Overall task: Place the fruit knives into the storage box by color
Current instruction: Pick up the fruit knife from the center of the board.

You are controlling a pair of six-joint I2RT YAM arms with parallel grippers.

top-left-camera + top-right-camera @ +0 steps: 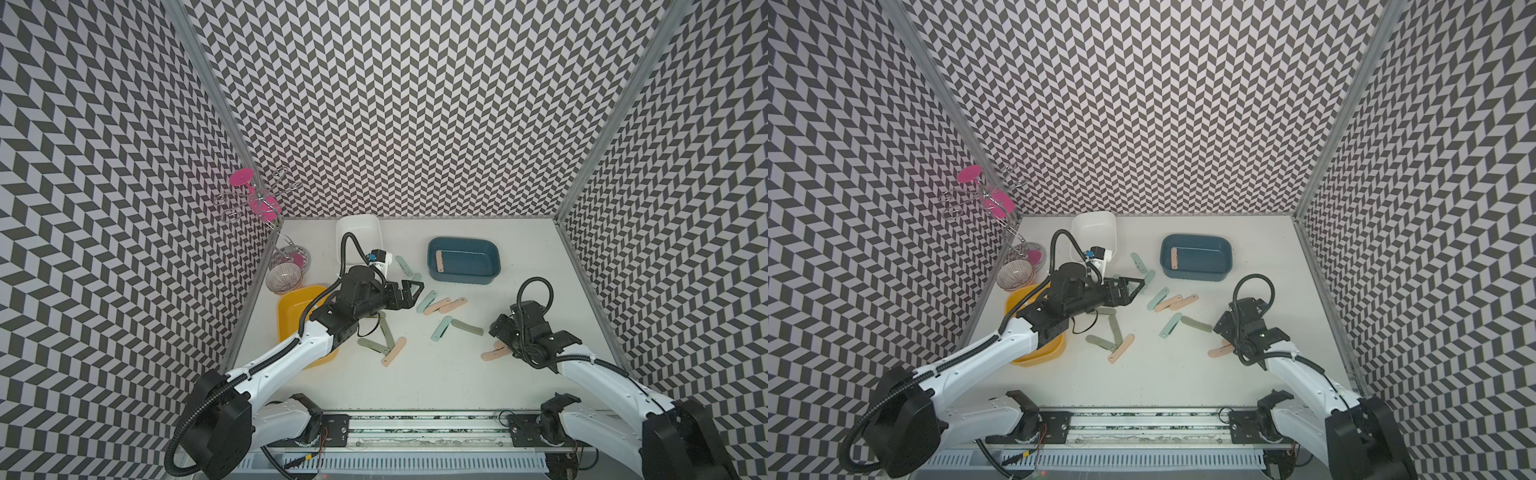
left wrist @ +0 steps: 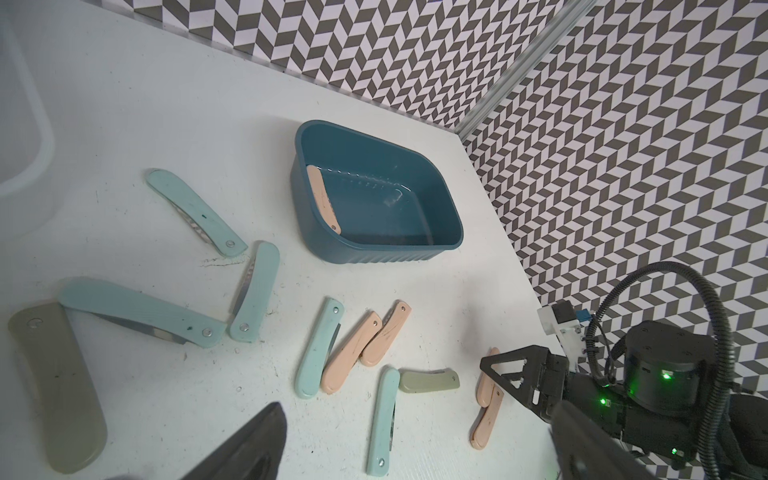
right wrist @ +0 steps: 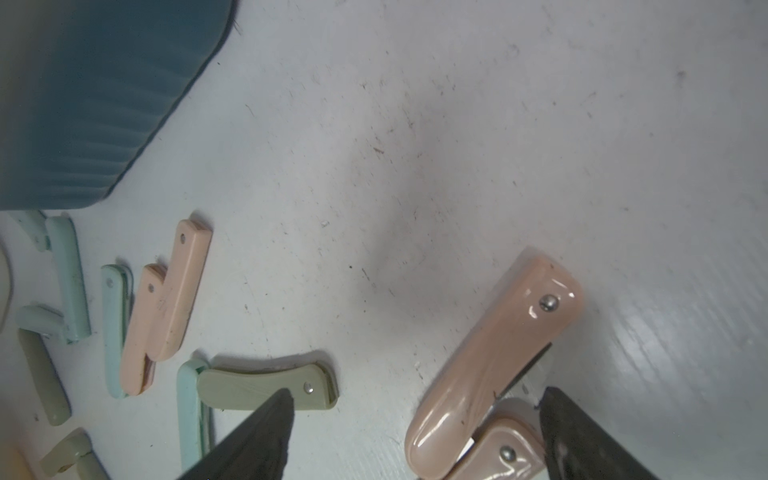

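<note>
While its two black fingers are spread wide, the right gripper is seen low over the white tabletop. A glossy peach-pink fruit knife with a rounded handle and a metal rivet lies flat between the fingers. No finger is seen pressed against it. A second peach-pink knife lies just beside the first, close to one finger. Whether it is touched cannot be told. An olive grey-green knife and a pale mint knife are found near the other finger, their ends touching.

The left gripper is likewise spread, with nothing between its jaws, and is poised above the table towards the middle. Two pale mint knives lie just beyond its tip. A pair of peach-pink knives is laid side by side nearby, with another mint knife against them. A loose cluster of olive and peach knives is spread beside the left arm.

Farther back, a dark blue plastic storage box with rounded corners is set on the table. A single peach-pink knife lies inside it, against one end wall. A white rectangular box stands at the back, and a yellow tray sits partly hidden under the left arm.
</note>
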